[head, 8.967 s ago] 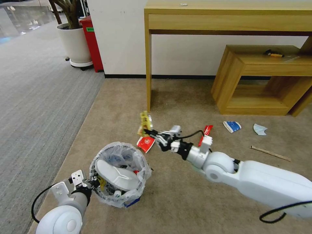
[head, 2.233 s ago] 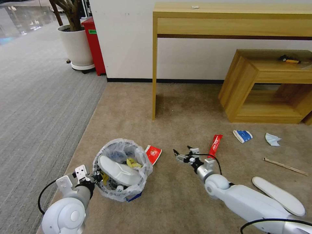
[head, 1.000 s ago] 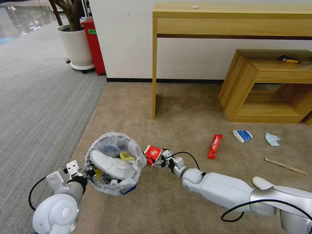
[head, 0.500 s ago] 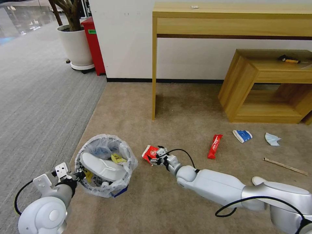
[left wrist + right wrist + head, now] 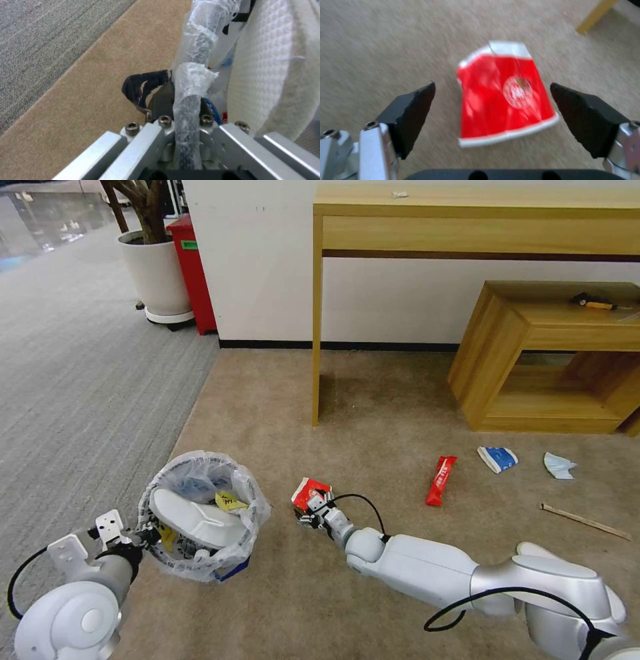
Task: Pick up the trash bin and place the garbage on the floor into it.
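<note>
Beige carpet (image 5: 373, 400) by the wooden desk (image 5: 467, 220). Our left gripper (image 5: 143, 533) is clamped on the bin (image 5: 200, 507) rim; our right gripper (image 5: 493, 112) is spread wide, 1 red wrapper (image 5: 505, 92) flat between the pads. Looks light, crinkly, slippery: we'd pinch an edge.

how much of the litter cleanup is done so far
Partly done. The left hand holds the trash bin by its rim, with a white slipper and scraps inside. The right hand is open over the red wrapper. Left on the carpet: red stick packet, blue-white packet, mask, wooden stick.
</note>
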